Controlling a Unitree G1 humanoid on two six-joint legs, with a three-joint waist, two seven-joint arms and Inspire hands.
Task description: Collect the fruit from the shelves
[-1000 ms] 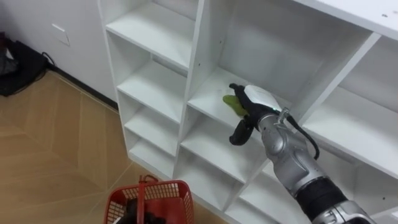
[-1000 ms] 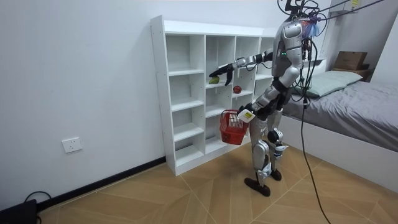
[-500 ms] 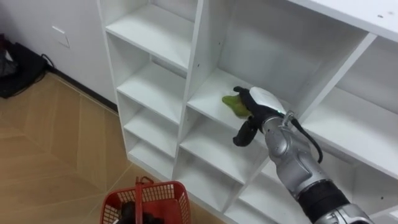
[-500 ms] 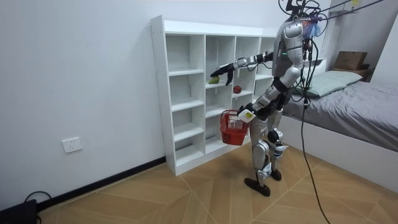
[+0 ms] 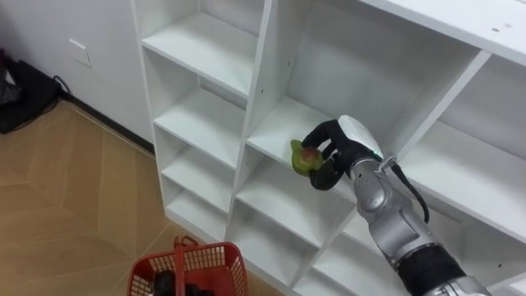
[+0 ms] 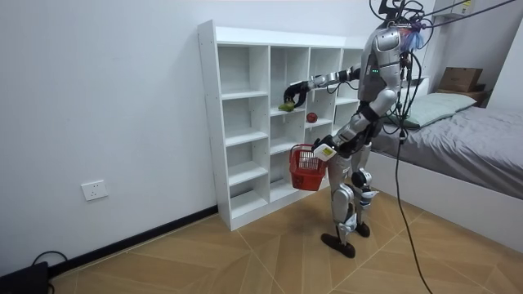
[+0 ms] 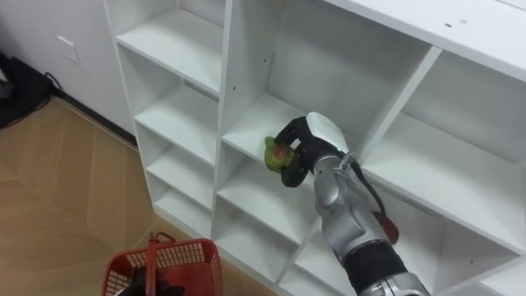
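Where right hand (image 5: 335,141) clasps green fruit (image 5: 304,160), its long axis unclear.

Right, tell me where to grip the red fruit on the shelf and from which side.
Cup its middle, coming in through the open front of the closet. The red fruit is round and sits near its shelf's front edge, with panels beside and behind. First empty the right hand, curled round the green fruit.
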